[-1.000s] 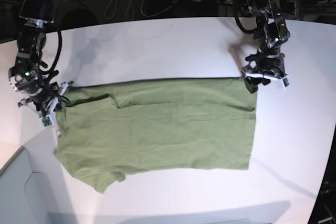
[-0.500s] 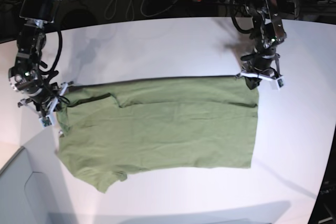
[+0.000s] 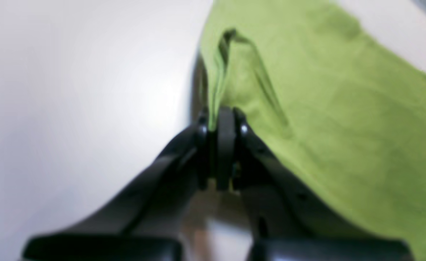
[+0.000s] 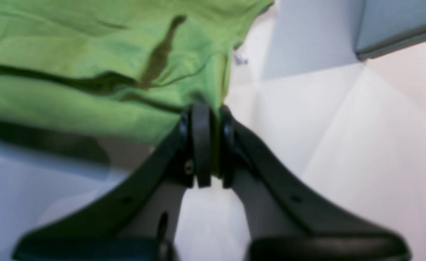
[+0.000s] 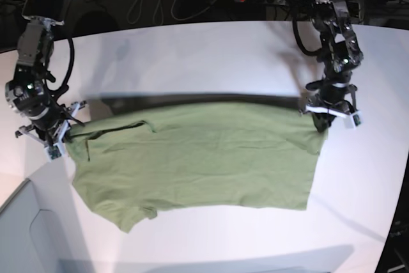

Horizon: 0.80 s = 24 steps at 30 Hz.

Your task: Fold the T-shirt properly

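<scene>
Both wrist views are blurred, and each cuts the T-shirt (image 5: 198,158) off at the frame edge. No brand, label or print is legible on the cloth.

The garment is plain sage-green and slightly wrinkled. It lies spread across the middle of the white bench (image 5: 192,55). Its far edge is raised clear of the surface and casts a dark shadow band behind it; the near hem and one short sleeve lie flat toward the bench's near edge.

The left gripper (image 3: 220,125) has its fingers (image 3: 226,145) clenched on a fold at the shirt's far corner, toward the bench's right edge in the base view. The right gripper (image 4: 205,116) is likewise clamped on the opposite far corner, beside the left edge.
</scene>
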{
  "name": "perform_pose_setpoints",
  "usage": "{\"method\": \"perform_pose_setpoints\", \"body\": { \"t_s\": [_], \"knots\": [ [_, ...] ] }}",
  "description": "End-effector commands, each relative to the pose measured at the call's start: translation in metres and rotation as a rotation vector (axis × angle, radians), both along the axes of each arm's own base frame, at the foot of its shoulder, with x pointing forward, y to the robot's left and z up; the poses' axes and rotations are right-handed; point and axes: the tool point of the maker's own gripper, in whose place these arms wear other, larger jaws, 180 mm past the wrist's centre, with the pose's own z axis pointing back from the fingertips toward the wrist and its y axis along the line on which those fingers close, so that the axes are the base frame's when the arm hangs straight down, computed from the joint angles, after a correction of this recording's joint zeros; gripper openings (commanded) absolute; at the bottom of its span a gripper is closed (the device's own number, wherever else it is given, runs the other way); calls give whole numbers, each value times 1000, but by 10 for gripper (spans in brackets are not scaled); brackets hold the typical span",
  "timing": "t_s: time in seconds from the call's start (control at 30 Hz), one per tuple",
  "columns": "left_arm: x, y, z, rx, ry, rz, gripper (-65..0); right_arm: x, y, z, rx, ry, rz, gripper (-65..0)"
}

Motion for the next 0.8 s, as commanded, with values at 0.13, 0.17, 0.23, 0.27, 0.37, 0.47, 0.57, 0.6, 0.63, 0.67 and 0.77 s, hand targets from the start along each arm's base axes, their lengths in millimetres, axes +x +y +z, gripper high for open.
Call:
{"method": "perform_pose_setpoints", "body": {
  "t_s": [0.13,0.17,0.23,0.27,0.37,0.47,0.57,0.6,0.63,0.67,0.77],
  "knots": [
    [29,8,36,25,-111,5,-650,29,-8,24,-2,-70,-6,-650],
    [30,8,35,24,-109,6,-650,31,-11,23,0,-58,-15,-650],
    [32,7,33,21,-96,3,-650,36,-14,19,7,-33,-32,-650],
    [33,6,33,14,-88,-1,-650,37,-16,18,9,-24,-37,-650],
    [33,5,31,5,-68,-8,-650,34,-16,13,9,-7,-38,-650],
    [33,5,30,5,-65,-8,-650,34,-15,13,8,-7,-36,-650],
    [35,5,34,10,-74,-9,-650,39,-17,24,6,-39,-41,-650],
    [35,5,35,11,-77,-10,-650,39,-17,26,4,-42,-40,-650],
    [35,5,35,12,-75,-10,-650,38,-15,23,2,-33,-35,-650],
    [34,5,34,11,-72,-10,-650,36,-15,19,0,-20,-32,-650],
    [30,5,26,7,-53,-11,-650,24,-11,-7,-50,60,-8,-650]
  ]
}}
